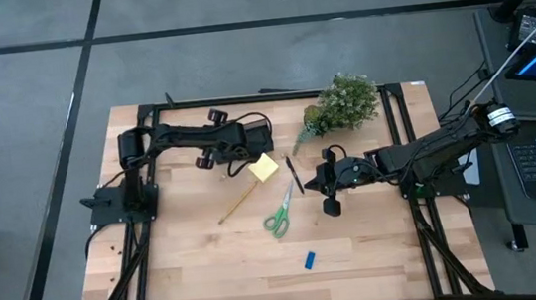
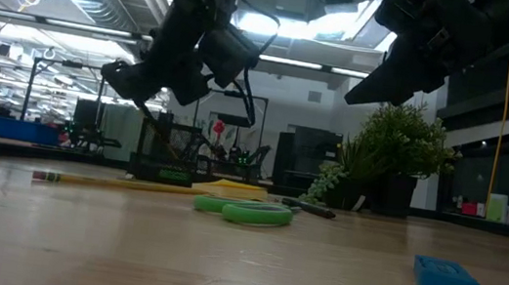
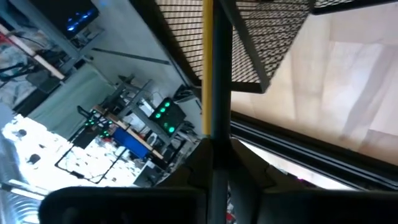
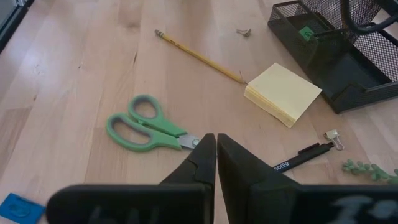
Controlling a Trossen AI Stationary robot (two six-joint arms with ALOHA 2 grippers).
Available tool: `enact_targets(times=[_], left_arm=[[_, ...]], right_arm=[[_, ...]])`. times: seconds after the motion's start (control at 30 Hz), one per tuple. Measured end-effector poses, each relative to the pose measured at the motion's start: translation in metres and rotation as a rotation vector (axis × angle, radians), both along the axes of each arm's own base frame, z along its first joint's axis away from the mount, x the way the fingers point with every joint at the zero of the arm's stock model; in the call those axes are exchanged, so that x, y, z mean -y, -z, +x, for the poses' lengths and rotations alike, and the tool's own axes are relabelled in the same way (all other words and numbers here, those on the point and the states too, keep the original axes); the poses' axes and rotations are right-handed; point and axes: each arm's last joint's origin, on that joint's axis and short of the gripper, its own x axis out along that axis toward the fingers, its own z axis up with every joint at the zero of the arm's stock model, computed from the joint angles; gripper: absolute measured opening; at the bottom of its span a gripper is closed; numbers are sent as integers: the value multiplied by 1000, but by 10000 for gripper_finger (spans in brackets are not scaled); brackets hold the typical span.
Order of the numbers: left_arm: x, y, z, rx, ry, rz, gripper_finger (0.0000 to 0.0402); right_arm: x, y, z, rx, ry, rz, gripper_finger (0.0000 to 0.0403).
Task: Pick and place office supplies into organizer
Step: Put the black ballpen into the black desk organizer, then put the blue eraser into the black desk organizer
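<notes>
We held the left pincer narrow over the organizer; fingers should spread squarely above one compartment. The right pincer hung shut above the scissors.

Four cameras cover one wooden counter: one overhead, one at counter height, one on each wrist.

The high view looks straight down from well above, taking in the whole counter and both arms. The low view sits at the counter's surface and faces level across it into the room, with the scissors and blue piece close to the lens. The right wrist view looks down past its own hand from near, sharing scissors, sticky-note pad, pencil and organizer with the high view. The left wrist view sits tight against the organizer's mesh.
</notes>
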Motion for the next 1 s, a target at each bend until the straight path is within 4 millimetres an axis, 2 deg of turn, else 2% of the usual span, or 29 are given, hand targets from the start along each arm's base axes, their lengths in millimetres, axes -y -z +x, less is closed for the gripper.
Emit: enact_targets(times=[0.4, 0.63, 0.8, 1.0], left_arm=[[1, 0, 0, 24, -15, 26, 106], [2, -8, 0, 27, 51, 137, 124], [10, -27, -5, 115, 59, 180, 125], [20, -69, -26, 393, -30, 276, 121]], right_arm=[[0, 0, 0, 1, 0, 0, 19], [0, 0, 0, 1, 0, 0, 19], [0, 0, 0, 1, 0, 0, 19], [0, 0, 0, 2, 0, 1, 19]])
